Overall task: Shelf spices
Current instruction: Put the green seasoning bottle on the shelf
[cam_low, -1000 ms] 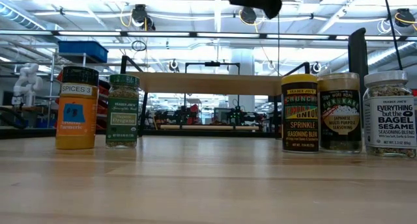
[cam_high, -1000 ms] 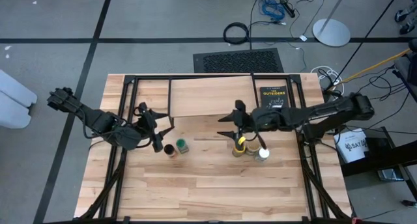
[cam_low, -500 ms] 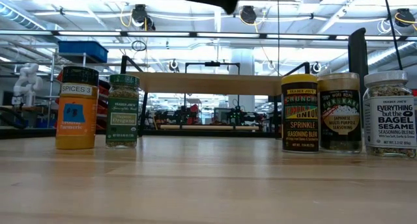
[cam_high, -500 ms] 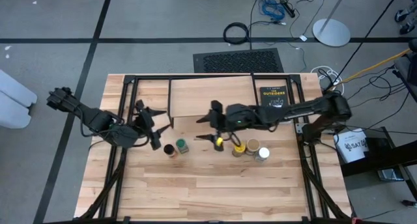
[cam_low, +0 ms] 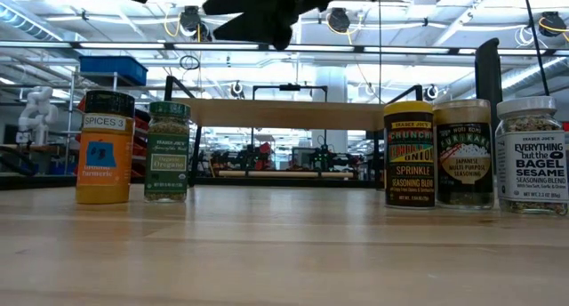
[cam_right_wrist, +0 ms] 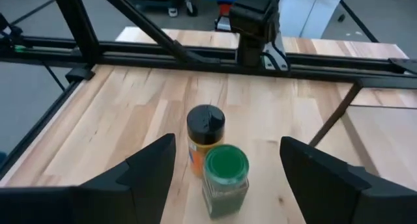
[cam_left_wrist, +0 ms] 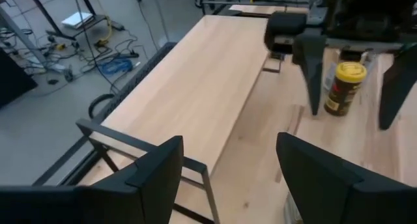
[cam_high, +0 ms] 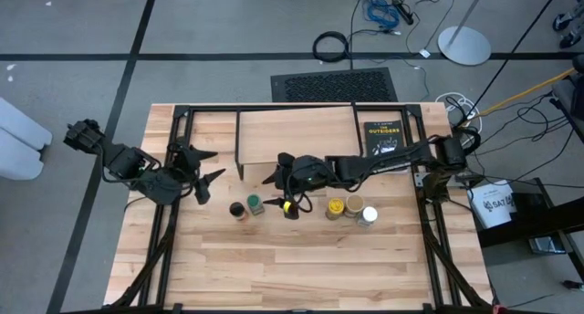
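Note:
Five spice jars stand upright on the tabletop. The dark-lidded jar (cam_high: pixel 237 210) and the green-lidded jar (cam_high: pixel 256 204) are left of centre. The yellow-lidded (cam_high: pixel 336 207), tan-lidded (cam_high: pixel 353 205) and white-lidded (cam_high: pixel 367 215) jars stand to the right. The shelf (cam_high: pixel 297 134) stands behind them on black legs. My right gripper (cam_high: pixel 276 195) hangs open just right of the green-lidded jar (cam_right_wrist: pixel 225 178), above the table and pointing at it. My left gripper (cam_high: pixel 211 186) is open in the air left of the dark-lidded jar, holding nothing.
A black book (cam_high: pixel 382 136) lies at the shelf's right end. A black metal frame (cam_high: pixel 173 159) runs along the table's sides and back. Bare tabletop (cam_high: pixel 292 268) lies in front of the jars.
My right gripper has travelled from above the yellow-lidded jar toward the table's left edge, sinking a little, and now hangs beside the green-lidded jar. My left gripper has drawn back a little toward the table's left edge. The jars have not moved.

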Controlling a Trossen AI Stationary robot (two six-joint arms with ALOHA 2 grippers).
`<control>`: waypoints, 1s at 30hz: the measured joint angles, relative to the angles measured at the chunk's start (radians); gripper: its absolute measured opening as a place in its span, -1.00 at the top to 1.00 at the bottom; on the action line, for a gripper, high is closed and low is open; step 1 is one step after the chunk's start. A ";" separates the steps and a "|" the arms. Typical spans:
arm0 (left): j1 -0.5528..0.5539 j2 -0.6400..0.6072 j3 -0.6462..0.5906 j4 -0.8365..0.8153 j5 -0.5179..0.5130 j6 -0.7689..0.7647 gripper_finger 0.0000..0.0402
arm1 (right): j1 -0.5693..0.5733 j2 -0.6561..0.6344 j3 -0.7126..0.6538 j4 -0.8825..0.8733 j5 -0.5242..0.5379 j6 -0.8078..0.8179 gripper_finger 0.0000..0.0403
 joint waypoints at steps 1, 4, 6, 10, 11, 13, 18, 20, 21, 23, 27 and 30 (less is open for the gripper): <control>-0.005 0.000 0.000 0.000 0.000 0.000 -0.27 | 0.000 0.007 0.000 0.008 0.000 0.001 -0.32; -0.009 0.001 0.000 0.000 -0.001 0.000 -0.27 | 0.000 0.023 0.000 0.012 0.000 0.014 -0.32; -0.009 0.001 0.000 0.000 -0.003 0.000 -0.27 | -0.002 0.033 0.000 0.020 0.000 0.028 -0.32; -0.009 0.006 0.000 0.002 -0.008 -0.002 -0.27 | -0.002 0.054 0.000 0.050 -0.024 0.042 -0.32; -0.009 0.008 0.000 0.003 -0.008 -0.002 -0.27 | -0.002 0.061 0.000 0.069 -0.037 0.046 -0.32; -0.009 0.011 0.000 0.004 -0.009 -0.002 -0.27 | -0.002 0.074 0.000 0.100 -0.049 0.046 -0.32; -0.009 0.017 0.000 0.026 -0.013 0.000 -0.27 | 0.002 0.103 0.000 0.126 -0.052 0.051 -0.32; -0.009 0.019 0.000 0.026 -0.013 0.000 -0.27 | 0.002 0.112 0.000 0.130 -0.052 0.060 -0.32; -0.009 0.019 0.000 0.026 -0.014 0.001 -0.27 | 0.002 0.117 0.000 0.129 -0.052 0.063 -0.32; -0.009 0.020 0.000 0.026 -0.014 0.015 -0.27 | 0.002 0.130 0.000 0.132 -0.052 0.065 -0.32; -0.009 0.022 0.000 0.029 -0.015 0.021 -0.27 | 0.002 0.144 0.000 0.140 -0.052 0.065 -0.32; -0.009 0.022 0.000 0.030 -0.015 0.021 -0.27 | 0.002 0.146 0.000 0.131 -0.073 0.065 -0.32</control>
